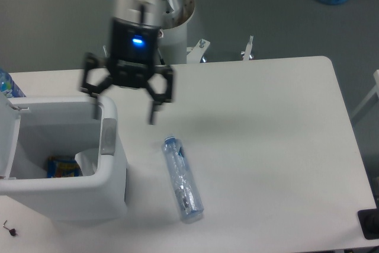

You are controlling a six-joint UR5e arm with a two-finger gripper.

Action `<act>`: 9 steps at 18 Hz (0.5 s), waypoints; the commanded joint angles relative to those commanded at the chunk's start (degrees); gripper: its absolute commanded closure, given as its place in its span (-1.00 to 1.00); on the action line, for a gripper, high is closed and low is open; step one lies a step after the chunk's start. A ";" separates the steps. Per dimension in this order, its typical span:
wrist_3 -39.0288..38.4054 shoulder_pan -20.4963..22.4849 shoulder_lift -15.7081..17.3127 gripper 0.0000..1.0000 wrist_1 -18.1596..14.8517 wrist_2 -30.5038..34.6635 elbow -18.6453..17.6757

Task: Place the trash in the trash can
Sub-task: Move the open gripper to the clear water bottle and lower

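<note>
The crushed clear bottle [182, 179] lies flat on the white table, right of the trash can, its bluish end pointing toward me. The white boxy trash can [112, 173] stands at the left with its lid [7, 140] swung open and a grey latch tab [109, 135] on its right rim. Inside, a pale crumpled piece [86, 160] lies against the right wall; I cannot make out green marks on it. My gripper [124, 112] hangs open and empty above the can's right rim. One finger is over the opening, the other over the table.
A colourful blue-yellow packet [64, 167] lies in the can. A blue-labelled bottle [8, 85] peeks in at the left edge. The arm's white pedestal [177, 28] stands behind the table. A black object [370, 223] sits at the lower right corner.
</note>
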 joint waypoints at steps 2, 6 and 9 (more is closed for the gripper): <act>0.53 1.41 -2.81 -1.00 0.00 0.09 1.75; 0.62 1.59 -9.58 -1.00 -0.09 1.05 4.31; 0.70 1.50 -13.36 -1.00 0.00 3.51 5.27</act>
